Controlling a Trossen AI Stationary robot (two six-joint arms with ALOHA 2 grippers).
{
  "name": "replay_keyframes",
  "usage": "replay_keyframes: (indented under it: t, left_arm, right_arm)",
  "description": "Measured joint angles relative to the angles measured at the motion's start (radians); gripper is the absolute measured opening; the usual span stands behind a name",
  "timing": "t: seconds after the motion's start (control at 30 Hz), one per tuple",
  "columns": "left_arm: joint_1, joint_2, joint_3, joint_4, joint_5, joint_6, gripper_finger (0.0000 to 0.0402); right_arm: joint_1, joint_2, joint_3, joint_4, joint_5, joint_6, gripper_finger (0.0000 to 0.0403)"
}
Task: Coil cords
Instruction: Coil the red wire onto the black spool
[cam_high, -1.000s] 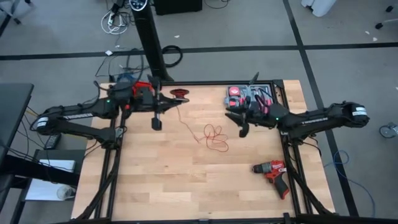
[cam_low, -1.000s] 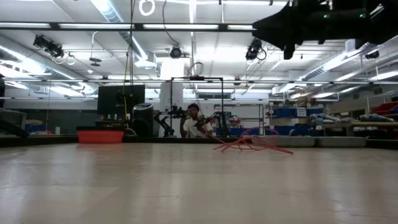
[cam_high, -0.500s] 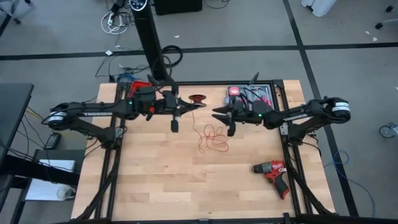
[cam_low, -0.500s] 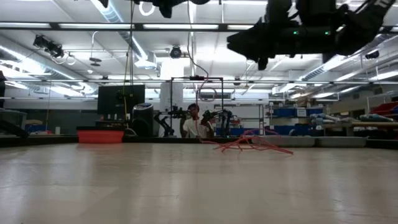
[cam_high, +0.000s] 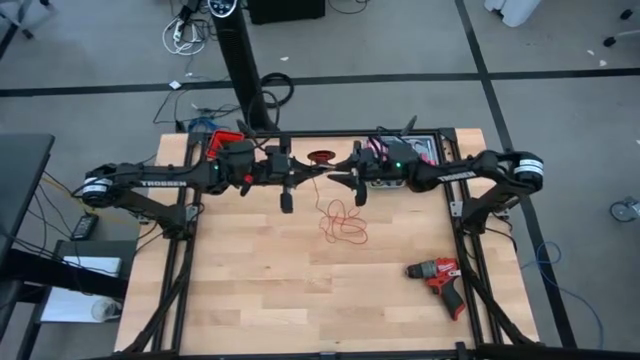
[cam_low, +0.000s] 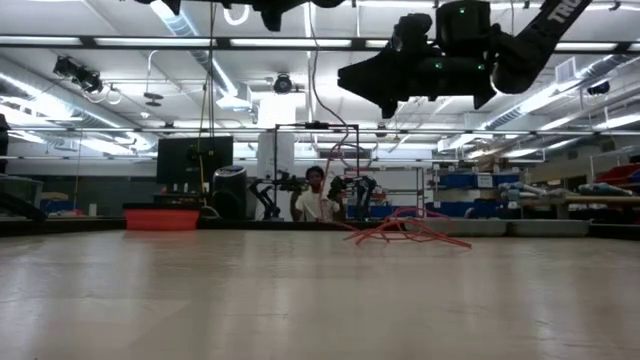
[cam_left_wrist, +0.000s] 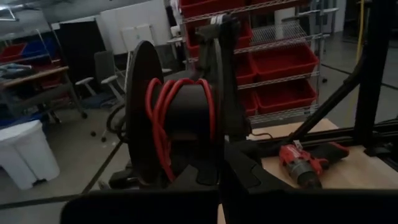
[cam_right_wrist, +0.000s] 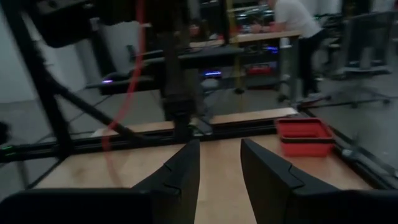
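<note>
- The table is a pale wooden top in a black frame; both dark arms reach in from its sides and meet over its far middle.
- The left arm stretches level from the left edge, and the left gripper is clenched on a black spool wound with red wire.
- The right arm stretches level from the right edge; the right gripper faces the left one, just beside the spool, fingers released and holding nothing.
- The cordless drill, red and black, lies on the wood well apart from both claws, on the right gripper's side towards the near edge.
- The cords, thin red wire in a loose tangle, lie on the wood below and between the two claws; one strand rises from the tangle to the spool.
- The left wrist view alone shows the spool close: red turns of wire between black flanges, with the drill beyond.
- The right wrist view alone shows its fingers parted, a red strand hanging ahead, and a red tray at the table's edge.
- The low view alone shows the tangle flat on the table top, with the right gripper raised above it.
</note>
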Motion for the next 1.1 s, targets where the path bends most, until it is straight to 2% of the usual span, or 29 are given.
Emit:
replay_keyframes:
  t: [0.27,0.63,0.83,1.1]
  left_arm:
    - [0.001,0.001,0.000,0.023,-0.052,0.029,0.0001]
    - [0.001,0.001,0.000,0.019,-0.091,0.077,0.0000]
    - [0.001,0.001,0.000,0.017,-0.091,0.128,0.0001]
    - [0.001,0.001,0.000,0.019,-0.091,0.131,0.0001]
  right_arm:
    - [-0.023,0.088,0.096,-0.055,-0.216,0.038,0.0117]
    - [-0.004,0.140,0.150,-0.070,-0.326,0.057,0.0116]
    - [0.020,0.140,0.150,-0.060,-0.320,0.068,0.0116]
    - [0.085,0.140,0.149,-0.040,-0.152,-0.024,0.0116]
